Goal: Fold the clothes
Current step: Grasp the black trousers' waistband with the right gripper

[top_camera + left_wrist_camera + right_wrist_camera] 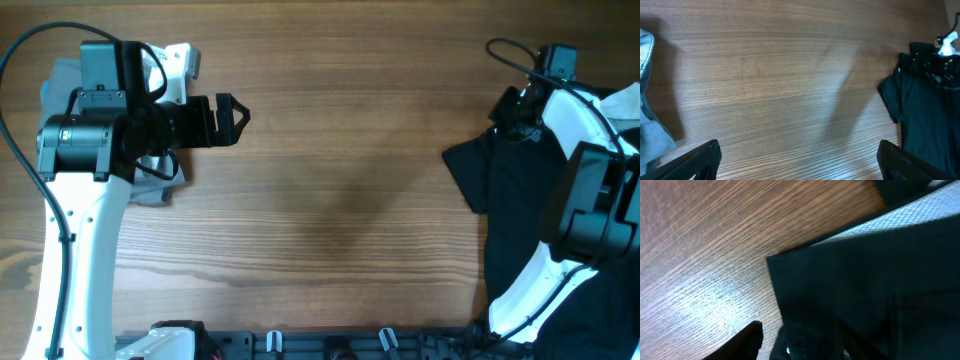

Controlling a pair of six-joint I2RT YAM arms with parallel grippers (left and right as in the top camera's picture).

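Note:
A black garment lies crumpled at the table's right edge, one corner pointing left. It also shows in the left wrist view and covers about the right half of the right wrist view. My right gripper is down at its far end. One finger rests on the wood beside the cloth's edge. The other finger is hidden in the dark fabric. My left gripper is open and empty above bare wood at the left. A grey garment lies under the left arm.
A pale knit cloth lies at the far right beside the black garment. The wooden table spans the space between the arms. A rail with clips runs along the front edge.

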